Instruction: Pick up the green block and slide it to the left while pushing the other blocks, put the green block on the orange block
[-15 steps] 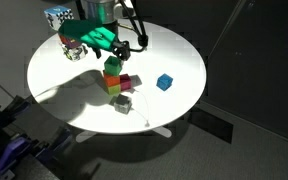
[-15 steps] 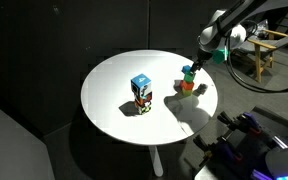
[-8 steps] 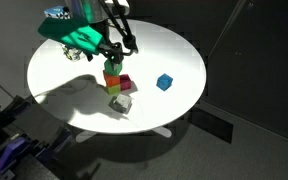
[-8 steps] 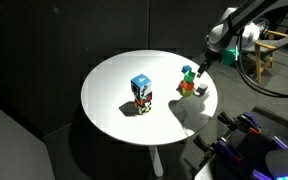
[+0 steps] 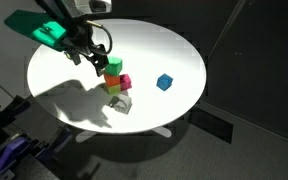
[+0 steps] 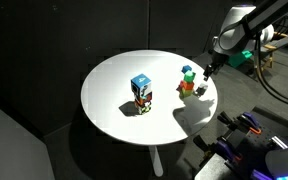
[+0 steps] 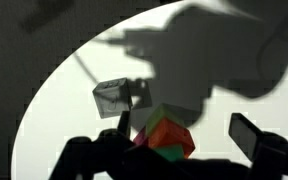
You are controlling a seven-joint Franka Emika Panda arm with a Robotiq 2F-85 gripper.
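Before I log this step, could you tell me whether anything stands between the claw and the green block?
Nothing visible does. The open claw hangs beside the green block, apart from it, and that block sits on top of the orange block.

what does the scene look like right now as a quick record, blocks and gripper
table: round, white
green block: stacked on the orange block
magenta block: right beside the stack
grey block: near the table edge, close to the stack
blue block: alone, apart from the cluster
tower of patterned cubes: larger, standing apart from the stack
gripper: fingers open, holding nothing, raised off to the side of the stack
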